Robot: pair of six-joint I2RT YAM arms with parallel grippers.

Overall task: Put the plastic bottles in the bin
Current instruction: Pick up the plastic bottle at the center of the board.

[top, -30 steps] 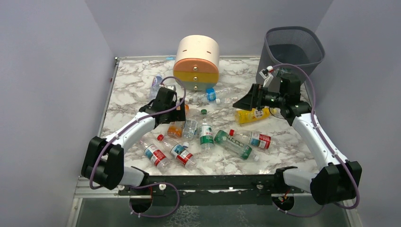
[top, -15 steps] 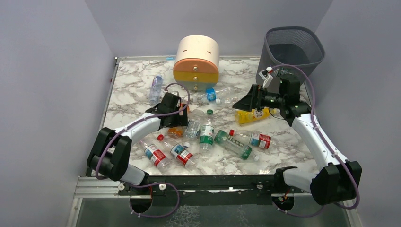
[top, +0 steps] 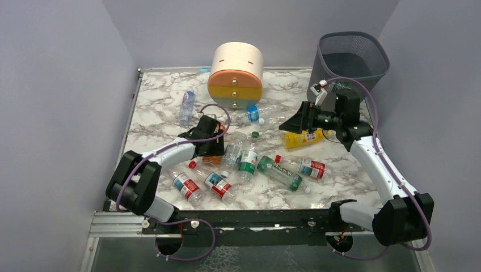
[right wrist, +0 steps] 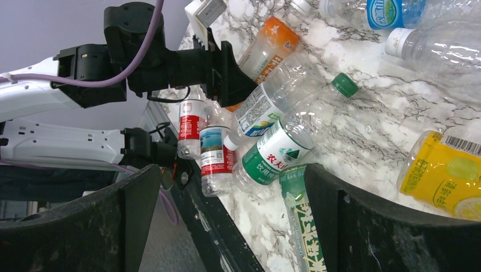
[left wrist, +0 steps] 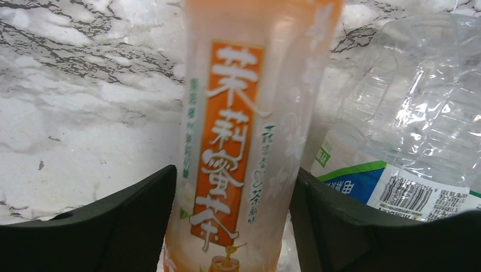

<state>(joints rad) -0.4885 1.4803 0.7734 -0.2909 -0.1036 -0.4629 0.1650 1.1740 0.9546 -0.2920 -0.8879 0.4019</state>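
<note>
Amid crowded bottles (top: 248, 160), left gripper (left wrist: 232, 173) straddles orange bottle (left wrist: 249, 85), grip unclear; right gripper (right wrist: 230, 170) gapes empty near bin (top: 363, 62).

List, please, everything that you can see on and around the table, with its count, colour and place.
orange tea bottle: one, orange, lying left of centre.
yellow bottle: one, yellow, lying right of centre.
green bottle: one, green, lying near the centre.
clear bottles: about eight, with red, green or blue labels, scattered over the table.
drawer unit: one, round, cream, orange and yellow, far centre.
mesh bin: one, dark grey, far right corner.
table: one, white marble pattern.
left gripper: one, black, fingers on both sides of the orange tea bottle; grip unclear.
right gripper: one, black, open, above the yellow bottle.
</note>
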